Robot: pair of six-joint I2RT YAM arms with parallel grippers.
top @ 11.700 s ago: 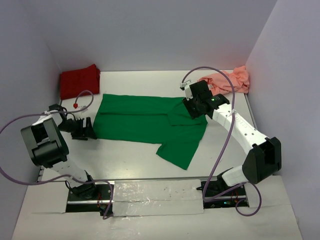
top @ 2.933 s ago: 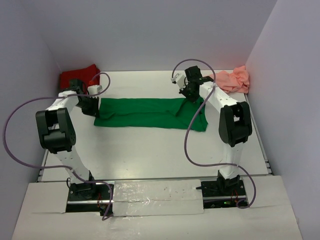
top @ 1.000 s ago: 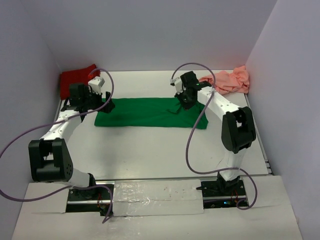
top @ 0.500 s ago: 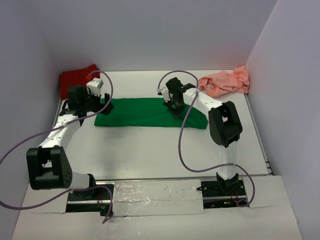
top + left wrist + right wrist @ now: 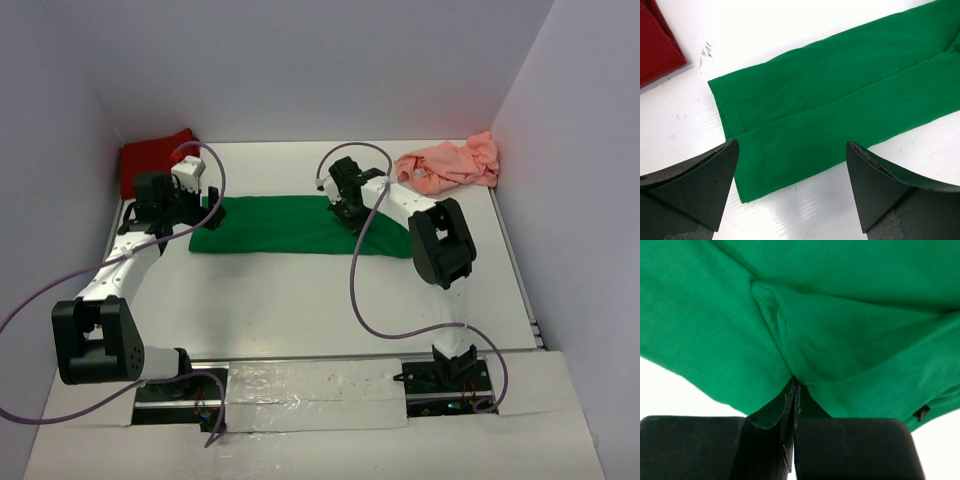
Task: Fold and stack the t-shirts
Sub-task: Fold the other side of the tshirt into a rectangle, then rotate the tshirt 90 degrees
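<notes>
Right tool (image 5: 794, 385) clamped on half-folded bright green t-shirt (image 5: 280, 225), left tool (image 5: 792, 144) apart; salmon pink t-shirt (image 5: 450, 165), 2 o'clock, unfolded.

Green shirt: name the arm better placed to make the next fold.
Probably right: the right gripper is shut on the green shirt; the left gripper hangs open over its end, holding nothing.

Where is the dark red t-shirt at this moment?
In the top view the dark red t-shirt lies in the far left corner of the table, just beyond the left gripper and apart from the left end of the green t-shirt.
</notes>
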